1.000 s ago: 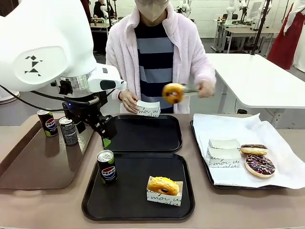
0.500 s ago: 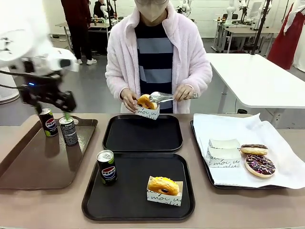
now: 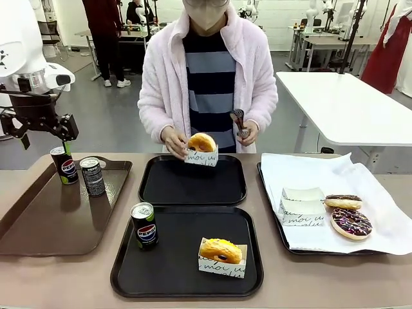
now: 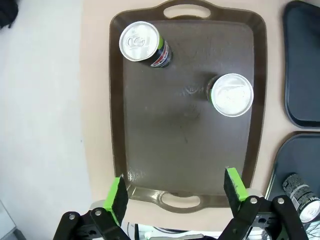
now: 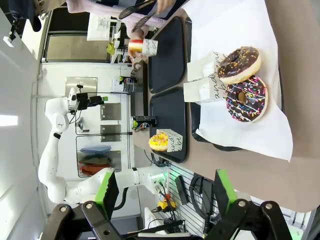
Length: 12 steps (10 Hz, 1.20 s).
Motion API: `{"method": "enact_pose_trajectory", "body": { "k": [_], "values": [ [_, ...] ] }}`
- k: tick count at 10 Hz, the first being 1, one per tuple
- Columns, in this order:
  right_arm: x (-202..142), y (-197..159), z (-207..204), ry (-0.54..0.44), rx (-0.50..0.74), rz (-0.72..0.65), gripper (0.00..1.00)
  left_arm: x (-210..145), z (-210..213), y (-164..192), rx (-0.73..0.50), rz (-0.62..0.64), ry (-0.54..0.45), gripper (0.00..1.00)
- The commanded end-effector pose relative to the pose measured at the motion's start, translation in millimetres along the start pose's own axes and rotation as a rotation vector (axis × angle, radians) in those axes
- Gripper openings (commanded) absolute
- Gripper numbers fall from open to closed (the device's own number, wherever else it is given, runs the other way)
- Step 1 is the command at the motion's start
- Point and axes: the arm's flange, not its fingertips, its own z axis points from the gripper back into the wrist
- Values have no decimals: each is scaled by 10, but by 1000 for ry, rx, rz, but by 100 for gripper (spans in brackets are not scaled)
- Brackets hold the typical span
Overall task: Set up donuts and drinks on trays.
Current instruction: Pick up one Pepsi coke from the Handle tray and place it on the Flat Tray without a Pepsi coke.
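Left gripper (image 3: 45,138) hangs released, jaws wide, over the brown tray, short of its far end, where a Pepsi can (image 3: 64,165) and a dark grey can (image 3: 93,176) stand. A second Pepsi can (image 3: 145,225) stands at the near black tray's (image 3: 174,261) left edge, with a donut (image 3: 221,249) in a holder scripted "moi" by its near edge. The person's hand (image 3: 174,138) holds a second donut (image 3: 201,142) over the far black tray's (image 3: 193,183) far edge. Right gripper (image 5: 165,187) is released and empty

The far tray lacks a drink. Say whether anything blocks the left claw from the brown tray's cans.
Nothing visible. The open left claw hangs above the brown tray; the Pepsi can and grey can stand uncovered, apart.
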Motion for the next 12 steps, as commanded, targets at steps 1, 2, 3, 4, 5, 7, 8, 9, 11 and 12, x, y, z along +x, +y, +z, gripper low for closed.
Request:
{"method": "enact_pose_trajectory", "body": {
  "k": [1, 2, 3, 4, 5, 7, 8, 9, 11, 12],
  "values": [
    [10, 4, 4, -6, 18, 15, 100, -84, 75, -6, -1, -48, -15, 100],
    [10, 4, 4, -6, 18, 15, 100, -84, 75, -6, -1, -48, -15, 100],
    [10, 4, 4, -6, 18, 15, 100, -84, 75, -6, -1, -48, -15, 100],
    [10, 4, 4, -6, 18, 15, 100, -36, 78, -62, -3, -27, -14, 100],
    [10, 4, 4, -6, 18, 15, 100, 191, -83, -115, -47, -15, 67, 100],
    [10, 4, 4, -6, 18, 15, 100, 511, -358, -216, -94, 53, 114, 100],
    [10, 4, 4, -6, 18, 15, 100, 671, -477, -293, -109, 73, 125, 100],
    [10, 4, 4, -6, 18, 15, 100, 670, -557, -287, -131, 102, 122, 100],
    [10, 4, 4, -6, 18, 15, 100, 846, -684, -351, -147, 120, 122, 100],
    [10, 4, 4, -6, 18, 15, 100, 861, -781, -368, -137, 124, 131, 100]
  ]
}}
